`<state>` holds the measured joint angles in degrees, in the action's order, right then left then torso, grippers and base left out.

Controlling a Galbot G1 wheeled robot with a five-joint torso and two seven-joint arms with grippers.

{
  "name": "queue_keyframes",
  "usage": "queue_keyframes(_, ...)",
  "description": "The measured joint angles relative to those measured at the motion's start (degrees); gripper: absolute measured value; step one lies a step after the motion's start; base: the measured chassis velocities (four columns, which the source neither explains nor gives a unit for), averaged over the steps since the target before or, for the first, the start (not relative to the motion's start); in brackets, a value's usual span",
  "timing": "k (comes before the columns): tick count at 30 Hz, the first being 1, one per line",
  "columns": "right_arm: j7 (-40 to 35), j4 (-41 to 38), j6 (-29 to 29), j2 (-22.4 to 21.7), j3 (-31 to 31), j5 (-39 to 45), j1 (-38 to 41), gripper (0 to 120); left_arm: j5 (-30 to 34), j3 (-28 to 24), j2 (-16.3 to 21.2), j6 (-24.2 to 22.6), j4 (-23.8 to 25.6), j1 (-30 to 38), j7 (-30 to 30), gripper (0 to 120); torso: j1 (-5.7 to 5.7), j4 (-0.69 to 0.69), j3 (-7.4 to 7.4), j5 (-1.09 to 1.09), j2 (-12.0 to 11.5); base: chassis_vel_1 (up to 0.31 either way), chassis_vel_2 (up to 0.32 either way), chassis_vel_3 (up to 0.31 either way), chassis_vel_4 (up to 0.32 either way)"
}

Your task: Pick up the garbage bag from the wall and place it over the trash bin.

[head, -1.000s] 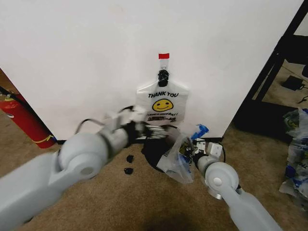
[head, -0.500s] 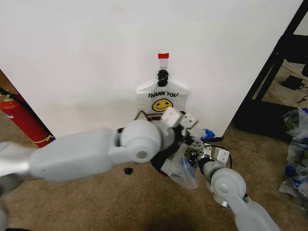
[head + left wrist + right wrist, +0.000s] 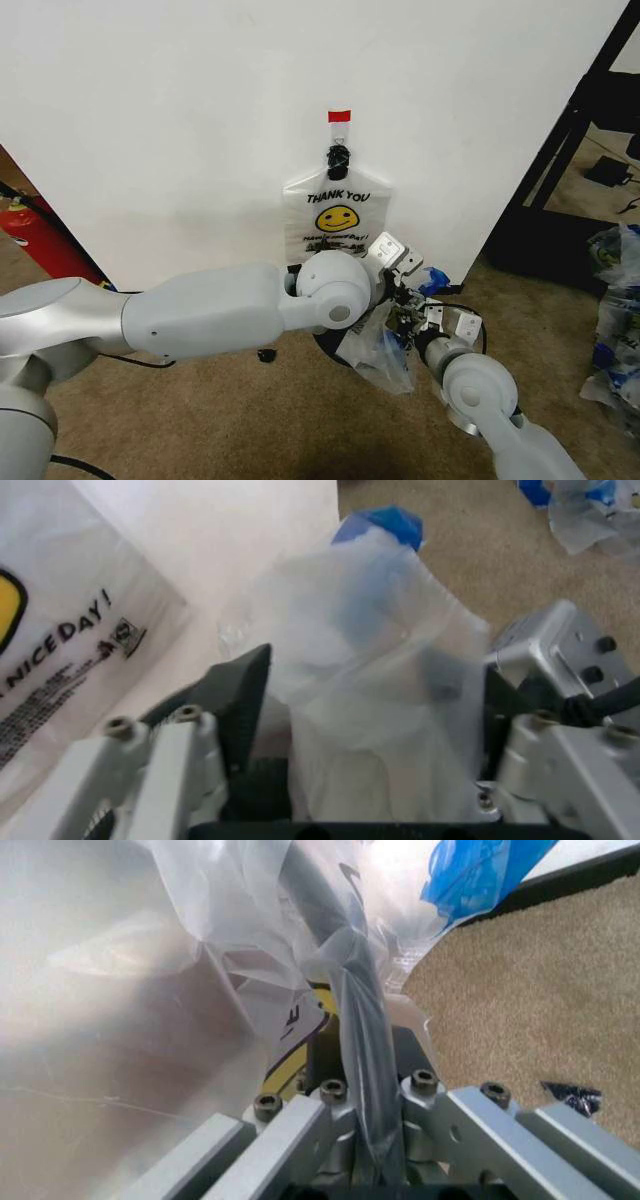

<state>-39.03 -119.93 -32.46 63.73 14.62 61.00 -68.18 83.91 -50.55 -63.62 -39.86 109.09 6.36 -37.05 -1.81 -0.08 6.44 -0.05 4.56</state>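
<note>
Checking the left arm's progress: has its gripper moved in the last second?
Yes. The left gripper has swung toward the robot's right, from left of the smiley bag to its lower right, reaching the garbage bag.

Tan carpet floor (image 3: 250, 420) runs up to the white wall's black baseboard. A small black scrap (image 3: 266, 354) lies on it near the middle. Far left, a red fire extinguisher (image 3: 40, 245) rests on it.

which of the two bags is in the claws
The see-through clear garbage bag with blue patches, low by the floor between both claws. The white THANK YOU bag hangs untouched from its clip.
</note>
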Motion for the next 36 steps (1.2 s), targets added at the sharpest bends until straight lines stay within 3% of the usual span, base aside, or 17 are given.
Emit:
queue_keyframes(4,0.0,0.3,0.1,-0.2,0.0,0.1,0.4,0,-0.1,0.1,0.0,0.4,-0.1,-0.3,0.3,40,0.0,0.0,0.0,0.0,0.0,0.0,0.0,0.0,0.0)
queue_keyframes(6,0.0,0.4,0.1,-0.3,0.0,0.1,0.4,0,-0.2,0.1,0.0,0.5,0.0,-0.4,0.3,39,0.0,0.0,0.0,0.0,0.0,0.0,0.0,0.0,0.0)
queue_keyframes(12,0.0,0.5,0.1,-0.3,-0.2,0.1,0.4,0,-0.9,0.6,-0.1,1.2,-0.4,-1.3,0.3,11,0.0,0.0,0.0,0.0,0.0,0.0,0.0,0.0,0.0)
queue_keyframes(14,0.0,0.5,0.1,-0.3,-0.2,0.1,0.3,0,-1.0,0.7,0.0,1.3,-0.5,-1.4,0.3,9,0.0,0.0,0.0,0.0,0.0,0.0,0.0,0.0,0.0)
queue_keyframes(16,0.1,0.5,0.2,-0.2,-0.2,0.1,0.1,0,-1.3,1.1,0.4,1.4,-0.9,-1.6,0.4,0,0.0,0.0,0.0,0.0,0.0,0.0,0.0,0.0,0.0)
queue_keyframes(28,3.6,-0.3,1.7,-0.2,-0.1,-1.8,-2.4,0,-1.7,4.0,6.4,0.6,-3.8,-3.1,-0.1,0,0.0,0.0,0.0,-0.01,0.0,0.0,0.0,0.0,0.0)
queue_keyframes(36,4.6,-0.7,2.4,-0.7,0.7,-1.8,-3.0,0,-1.3,5.0,11.7,-0.3,-2.1,-3.8,0.1,0,0.0,0.01,0.0,-0.02,0.0,0.0,0.0,0.0,0.0)
